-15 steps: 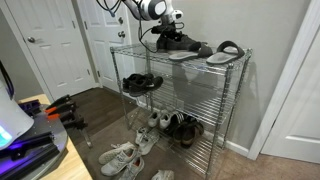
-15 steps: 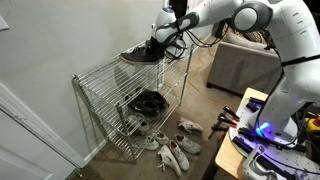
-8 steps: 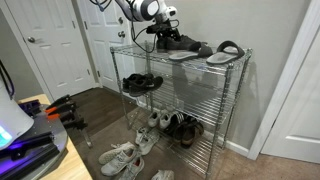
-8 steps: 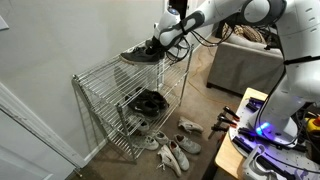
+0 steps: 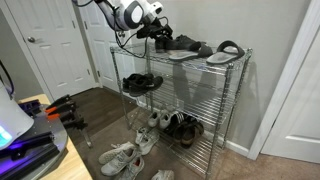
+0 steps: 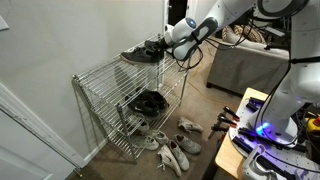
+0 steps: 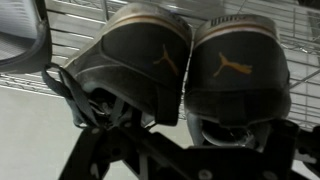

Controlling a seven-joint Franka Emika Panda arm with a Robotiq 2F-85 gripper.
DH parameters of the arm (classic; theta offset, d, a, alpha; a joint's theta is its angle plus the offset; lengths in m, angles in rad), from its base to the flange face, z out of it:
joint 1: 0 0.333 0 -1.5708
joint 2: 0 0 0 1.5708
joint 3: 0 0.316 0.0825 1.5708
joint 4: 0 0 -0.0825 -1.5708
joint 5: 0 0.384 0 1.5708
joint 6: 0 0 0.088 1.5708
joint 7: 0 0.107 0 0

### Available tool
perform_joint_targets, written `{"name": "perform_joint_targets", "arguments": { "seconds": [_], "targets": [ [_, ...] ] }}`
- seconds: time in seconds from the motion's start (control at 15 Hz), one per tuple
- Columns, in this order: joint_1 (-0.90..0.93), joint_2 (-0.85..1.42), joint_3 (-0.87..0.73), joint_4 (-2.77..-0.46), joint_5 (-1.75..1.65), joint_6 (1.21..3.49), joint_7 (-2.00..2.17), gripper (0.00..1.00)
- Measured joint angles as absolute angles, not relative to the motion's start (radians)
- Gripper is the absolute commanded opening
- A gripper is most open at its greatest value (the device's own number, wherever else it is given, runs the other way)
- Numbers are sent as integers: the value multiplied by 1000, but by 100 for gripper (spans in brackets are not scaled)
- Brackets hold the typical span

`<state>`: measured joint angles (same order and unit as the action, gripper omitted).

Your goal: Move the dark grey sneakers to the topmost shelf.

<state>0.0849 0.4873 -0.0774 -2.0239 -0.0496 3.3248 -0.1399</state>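
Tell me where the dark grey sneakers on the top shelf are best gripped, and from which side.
Probably grip the two inner heel collars, pinched together, coming from the heel side. In the wrist view the dark grey sneakers stand close side by side on their soles, heels toward the camera.

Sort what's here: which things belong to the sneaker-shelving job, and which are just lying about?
Job: dark grey sneakers, topmost shelf, gripper.
Lying about: grey slide sandals, black sneaker pair, white sneakers on the floor.
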Motion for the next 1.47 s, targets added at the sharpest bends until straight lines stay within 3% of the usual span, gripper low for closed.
{"name": "perform_joint_targets", "arguments": {
  "seconds": [0.27,0.73,1.47],
  "targets": [
    [201,395,-186,-2209,-15,3483,-139,100],
    [278,214,-190,-2310,87,3466,-61,100],
    [506,86,-398,-2543,326,3462,-172,100]
  ]
}}
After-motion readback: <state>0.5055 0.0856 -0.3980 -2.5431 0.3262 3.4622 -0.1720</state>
